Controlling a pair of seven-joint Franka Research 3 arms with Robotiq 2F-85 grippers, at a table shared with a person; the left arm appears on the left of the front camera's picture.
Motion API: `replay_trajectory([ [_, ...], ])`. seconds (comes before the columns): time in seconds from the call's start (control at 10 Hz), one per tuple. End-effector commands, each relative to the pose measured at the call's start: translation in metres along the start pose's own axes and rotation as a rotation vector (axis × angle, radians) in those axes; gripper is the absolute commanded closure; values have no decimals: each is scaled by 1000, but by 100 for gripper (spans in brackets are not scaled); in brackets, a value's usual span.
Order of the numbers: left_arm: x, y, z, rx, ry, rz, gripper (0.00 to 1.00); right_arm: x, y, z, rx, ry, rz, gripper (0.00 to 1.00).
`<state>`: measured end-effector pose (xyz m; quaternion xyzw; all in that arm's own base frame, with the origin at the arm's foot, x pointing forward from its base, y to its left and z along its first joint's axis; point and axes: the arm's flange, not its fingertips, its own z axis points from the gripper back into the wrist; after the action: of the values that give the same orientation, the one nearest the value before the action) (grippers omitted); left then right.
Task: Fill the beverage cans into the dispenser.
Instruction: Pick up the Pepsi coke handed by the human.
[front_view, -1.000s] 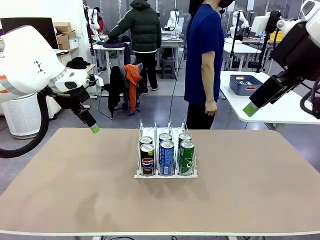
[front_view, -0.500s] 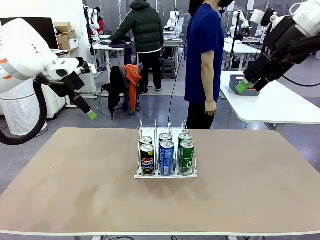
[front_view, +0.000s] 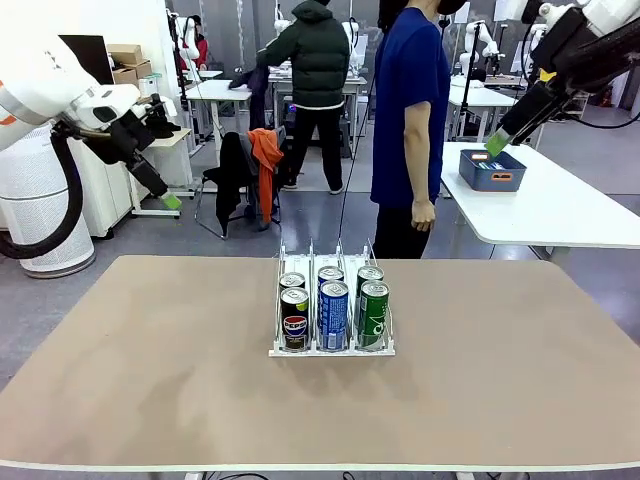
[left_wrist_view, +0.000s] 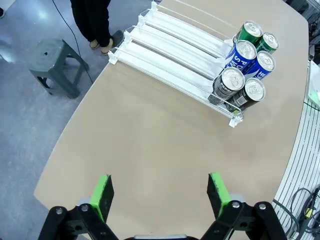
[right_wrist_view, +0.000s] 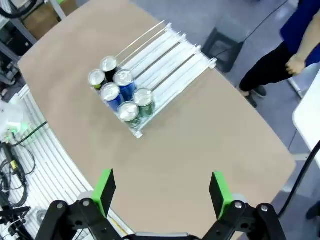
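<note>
Left tool (front_view: 170, 199): jaws wide, empty, hanging high over the left part of the surface (front_view: 150, 350). Centre: dispenser (front_view: 312, 258) holds six beverage cans (front_view: 333, 315), two per lane, bunched at the near end, probably because the lanes feed forward. Right tool (front_view: 497, 145): spread, empty, up at far right. Both are held clear, likely because no can needs gripping. Looks filled.

A lab workroom: white worktables (front_view: 560, 215), stacked cardboard boxes (front_view: 127, 62).
</note>
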<state>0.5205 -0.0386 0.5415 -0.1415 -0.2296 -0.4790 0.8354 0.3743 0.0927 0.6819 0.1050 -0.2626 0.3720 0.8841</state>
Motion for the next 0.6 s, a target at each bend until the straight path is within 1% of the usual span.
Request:
replay_trajectory([
  [0.0, -2, -11, 11, 41, -5, -63, 0, 8, -40, -3, -8, -29, -71, 0],
  [0.1, -2, -18, 17, 95, -44, -58, 0, 8, -52, 0, -33, -50, -155, 0],
  [0.2, 5, -5, 8, 14, -6, -20, 0, 2, -22, 1, -13, -8, -33, 0],
  [0.4, 5, -5, 8, 14, -6, -20, 0, 2, -22, 1, -13, -8, -33, 0],
  [0.5, 9, -11, 14, 37, -19, -32, 0, 2, -22, 1, -13, -8, -33, 0],
])
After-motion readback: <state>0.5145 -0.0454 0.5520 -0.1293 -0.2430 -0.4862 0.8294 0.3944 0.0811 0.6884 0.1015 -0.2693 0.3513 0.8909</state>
